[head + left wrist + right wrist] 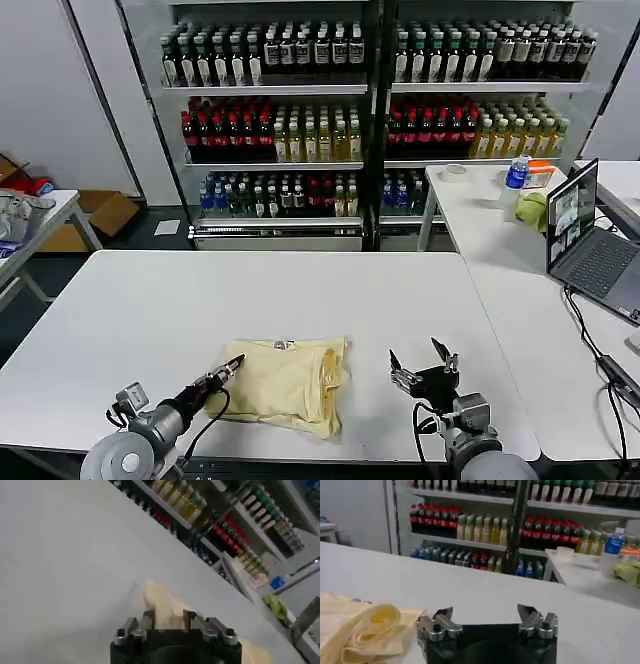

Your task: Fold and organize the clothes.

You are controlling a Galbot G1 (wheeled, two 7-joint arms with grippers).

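Where folded: creased cream T-shirt (288, 383), left gripper (232, 367) jaws closed, right gripper (424, 365) jaws apart.

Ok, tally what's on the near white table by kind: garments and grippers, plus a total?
Garments: 1, the folded cream-yellow T-shirt.
Grippers: 2, the left gripper at the shirt's edge and the right gripper, open, beside the shirt.
Total: 3.

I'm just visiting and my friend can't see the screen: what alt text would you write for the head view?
A pale cream-yellow T-shirt, folded into a rough bundle, lies on a white table. The left gripper touches the shirt's edge, while the right gripper, open, hovers beside it over bare tabletop. Behind stand shelves of drink bottles.
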